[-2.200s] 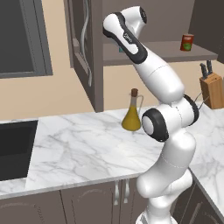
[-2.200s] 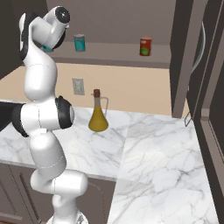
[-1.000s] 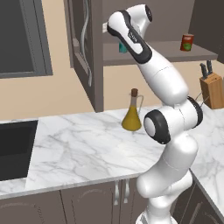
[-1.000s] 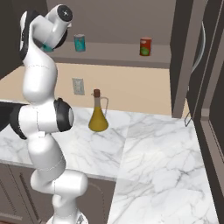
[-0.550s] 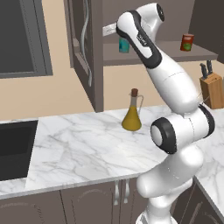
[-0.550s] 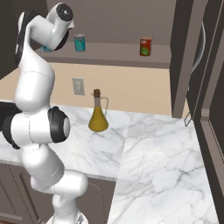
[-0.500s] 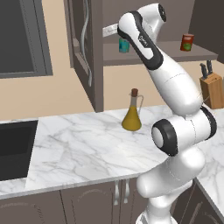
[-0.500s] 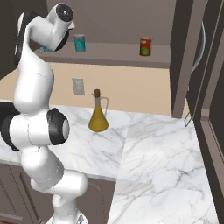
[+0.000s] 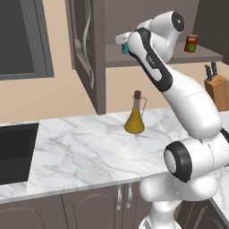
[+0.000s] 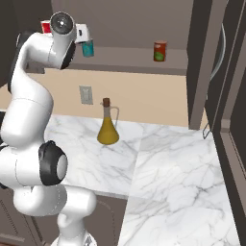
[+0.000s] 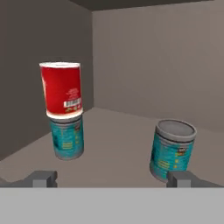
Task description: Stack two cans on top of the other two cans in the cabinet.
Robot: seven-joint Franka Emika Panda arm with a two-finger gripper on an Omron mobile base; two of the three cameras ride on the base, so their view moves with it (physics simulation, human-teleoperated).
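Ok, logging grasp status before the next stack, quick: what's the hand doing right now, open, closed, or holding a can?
Hand: open, holding nothing; the teal can stands free ahead of it.

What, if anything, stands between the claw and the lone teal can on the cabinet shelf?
Nothing visible does. In the hand view the lone teal can stands just beyond the open claw, toward the picture's right; the red can stacked on another teal can stands apart on the left.
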